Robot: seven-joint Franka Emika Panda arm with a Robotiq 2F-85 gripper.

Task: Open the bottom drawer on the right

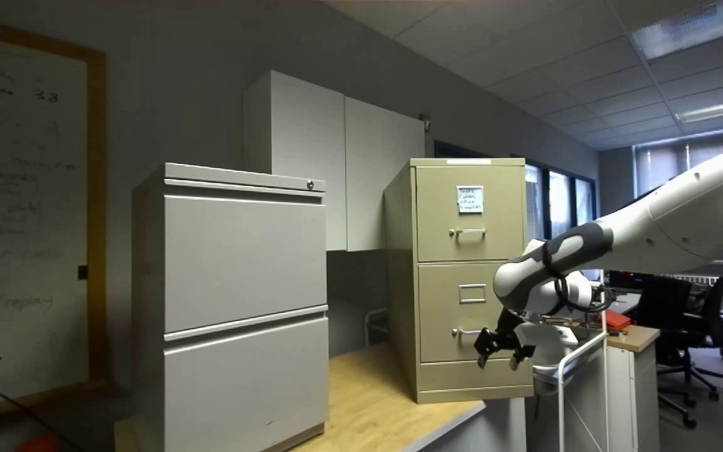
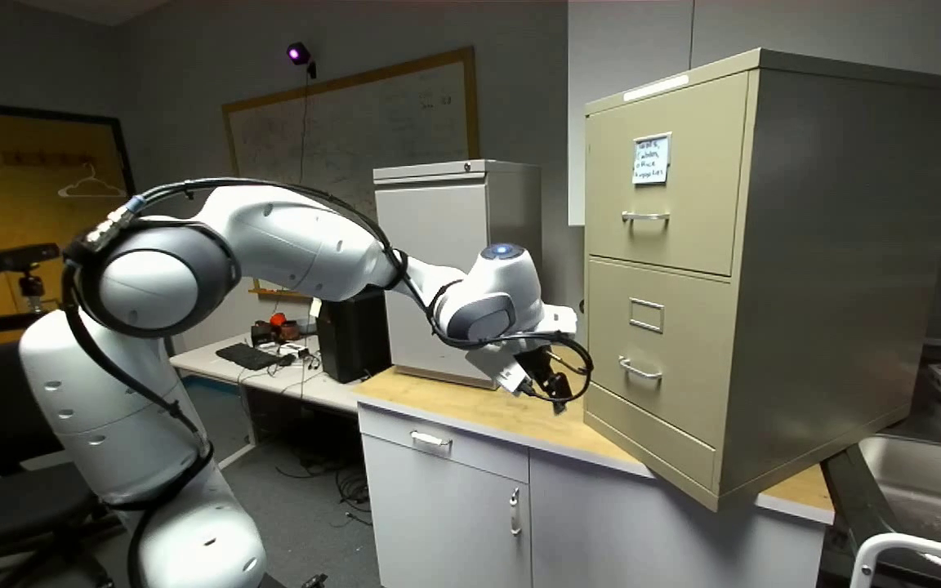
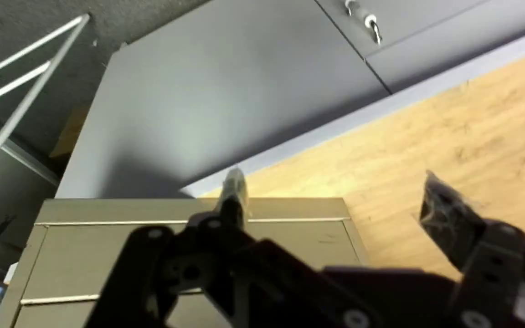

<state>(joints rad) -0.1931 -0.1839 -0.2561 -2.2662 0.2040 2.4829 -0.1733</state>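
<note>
The bottom drawer [image 1: 440, 307] is the plain tan lower front of the narrow filing cabinet. It is shut in both exterior views [image 2: 687, 359]. Its silver pull [image 1: 464, 331] also shows in an exterior view [image 2: 639, 370]. My gripper [image 1: 498, 363] is open and empty, with its fingers pointing down. It stands in front of the drawer, apart from the pull, as an exterior view [image 2: 554, 390] shows. In the wrist view, the fingertips [image 3: 333, 177] are wide apart over the cabinet's base and the counter. The drawer's edge [image 3: 55, 316] shows there at lower left; the pull is hidden.
The upper drawer [image 1: 437, 213] with a white paper sheet is shut. A wide light-grey cabinet [image 1: 245, 257] stands on the same wooden counter [image 1: 368, 389]. A white cart frame [image 1: 562, 389] stands near the arm. A sink [image 2: 928, 465] lies beside the tan cabinet.
</note>
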